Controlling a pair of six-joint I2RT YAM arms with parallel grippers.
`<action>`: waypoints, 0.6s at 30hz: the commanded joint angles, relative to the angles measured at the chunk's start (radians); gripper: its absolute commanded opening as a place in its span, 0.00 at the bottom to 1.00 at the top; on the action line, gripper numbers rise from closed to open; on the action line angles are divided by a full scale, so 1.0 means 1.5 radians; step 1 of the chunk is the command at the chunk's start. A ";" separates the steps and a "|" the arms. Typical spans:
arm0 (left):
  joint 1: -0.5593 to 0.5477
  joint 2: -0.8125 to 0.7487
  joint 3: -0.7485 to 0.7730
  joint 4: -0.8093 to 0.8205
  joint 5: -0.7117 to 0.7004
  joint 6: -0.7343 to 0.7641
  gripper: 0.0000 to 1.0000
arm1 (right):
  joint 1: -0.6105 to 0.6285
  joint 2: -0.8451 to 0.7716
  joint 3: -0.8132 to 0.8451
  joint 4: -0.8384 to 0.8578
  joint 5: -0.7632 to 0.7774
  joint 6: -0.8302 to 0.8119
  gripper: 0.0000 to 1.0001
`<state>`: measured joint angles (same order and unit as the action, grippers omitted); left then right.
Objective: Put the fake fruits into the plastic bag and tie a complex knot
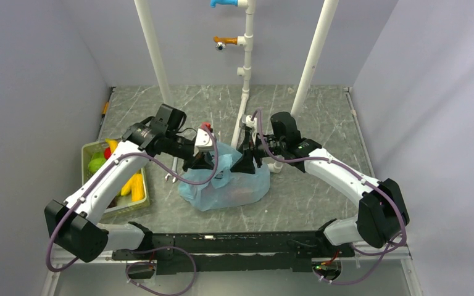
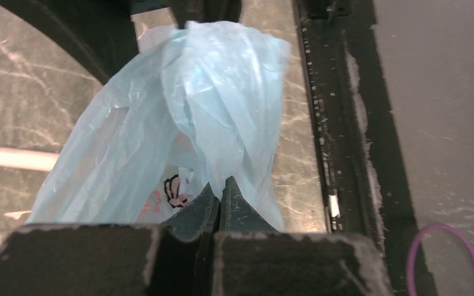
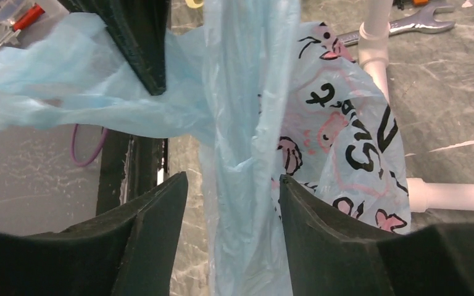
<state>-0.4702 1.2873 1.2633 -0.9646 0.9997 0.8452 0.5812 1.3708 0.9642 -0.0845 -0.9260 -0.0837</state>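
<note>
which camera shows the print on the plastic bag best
Right wrist: the plastic bag fills the frame, its black lettering and pink cartoons sharp. Left wrist catches only one small print low on the bag; the top view shows the whole bag, print unreadable.

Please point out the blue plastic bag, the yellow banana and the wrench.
Light-blue translucent plastic bag [image 1: 228,190]: top external view, lower body.
Glossy yellow toy banana [image 1: 137,187]: top external view, middle.
Flat silver metal wrench [image 3: 407,24]: right wrist view, handle.

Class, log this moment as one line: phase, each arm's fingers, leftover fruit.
phase: tying | left fingers: shut on bag | right fingers: open around bag strand | fruits: some in basket
</note>
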 commanded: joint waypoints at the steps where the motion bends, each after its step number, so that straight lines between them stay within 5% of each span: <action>1: -0.026 -0.027 -0.021 0.120 -0.119 -0.103 0.00 | -0.002 -0.011 0.027 -0.041 -0.033 -0.046 0.64; 8: -0.065 -0.026 -0.022 0.157 -0.232 -0.125 0.00 | 0.001 0.005 0.038 0.011 -0.050 0.012 0.98; 18: -0.091 -0.042 -0.045 0.177 -0.276 -0.113 0.00 | 0.006 0.053 0.074 0.094 -0.007 0.139 1.00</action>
<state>-0.5953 1.2591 1.2106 -0.7330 0.6250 0.6720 0.5869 1.4254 1.0080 -0.0132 -0.9642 0.0513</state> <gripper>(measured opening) 0.009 0.994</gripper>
